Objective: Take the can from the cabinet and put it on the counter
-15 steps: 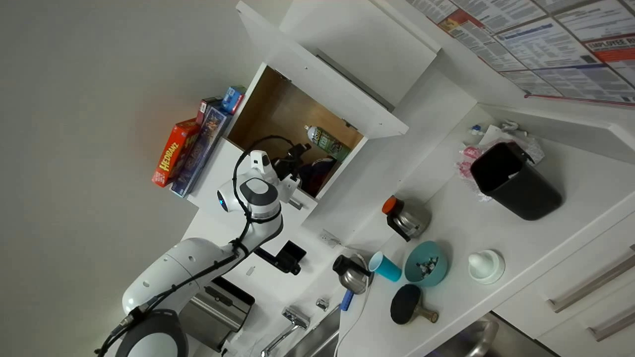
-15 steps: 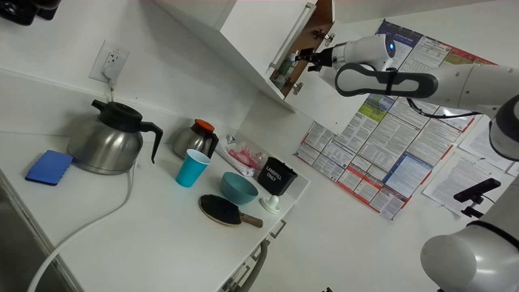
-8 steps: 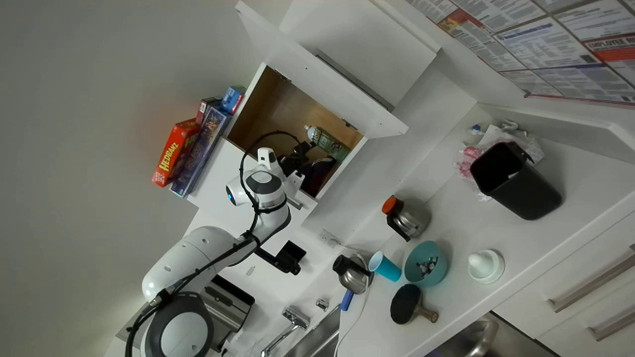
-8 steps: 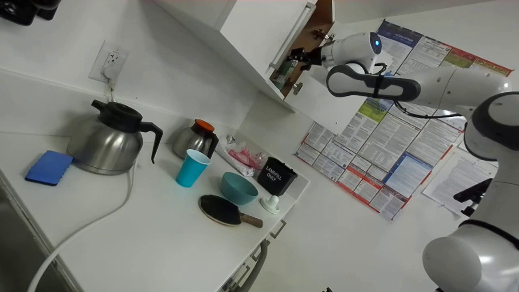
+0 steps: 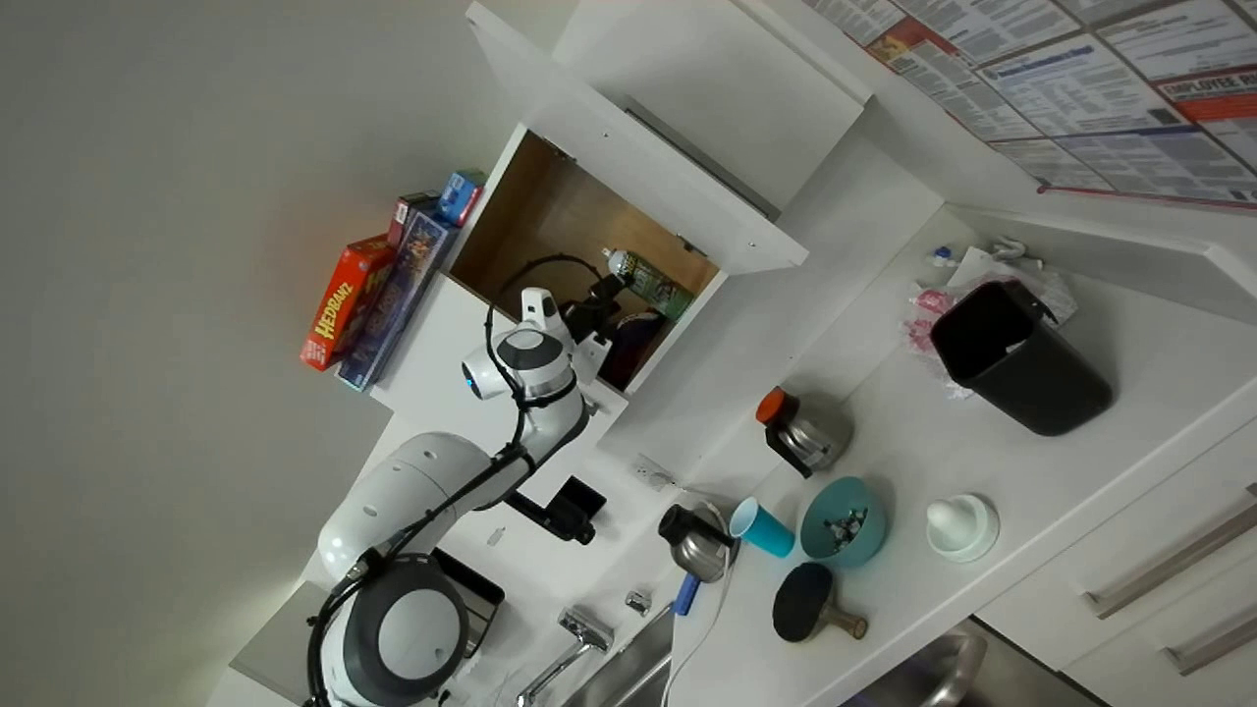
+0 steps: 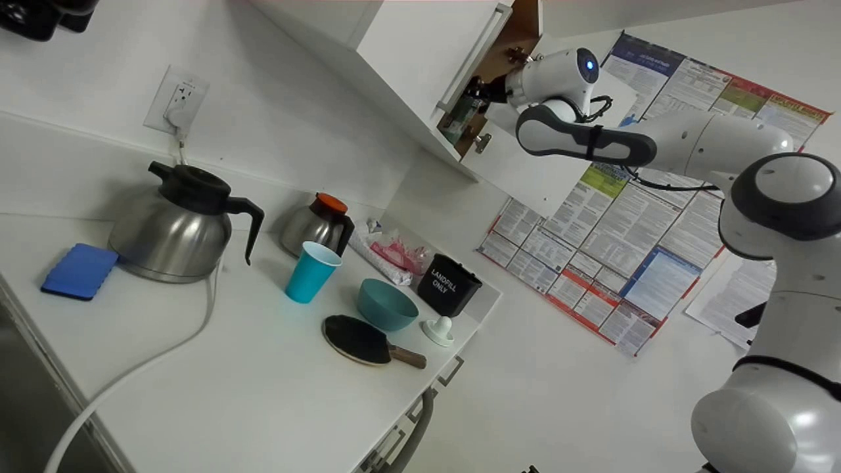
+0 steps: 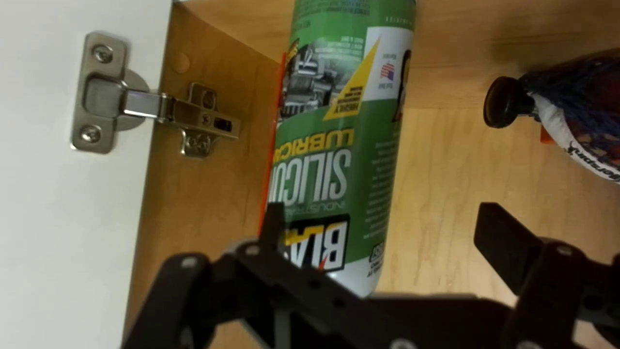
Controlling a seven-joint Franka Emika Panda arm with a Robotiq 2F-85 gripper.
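Black bin (image 6: pixel 450 292): it carries the words "LANDFILL ONLY", and a pink-white plastic bag (image 6: pixel 401 255) is just beside it.
Orange-lidded jug (image 6: pixel 312 226): it is of steel; a turquoise cup (image 6: pixel 312 274) is near.
Black-lidded jug (image 6: pixel 177 230): also of steel, with a blue pad (image 6: pixel 80 270) just beside it.
Teal bowl (image 5: pixel 835 497): it contains some objects (image 5: pixel 847 528), too small to recognise.
Paddle (image 6: pixel 357 339): black, with a brown handle, near the bowl.
Red box (image 5: pixel 344 302): it shows the word "HEDBANZ".
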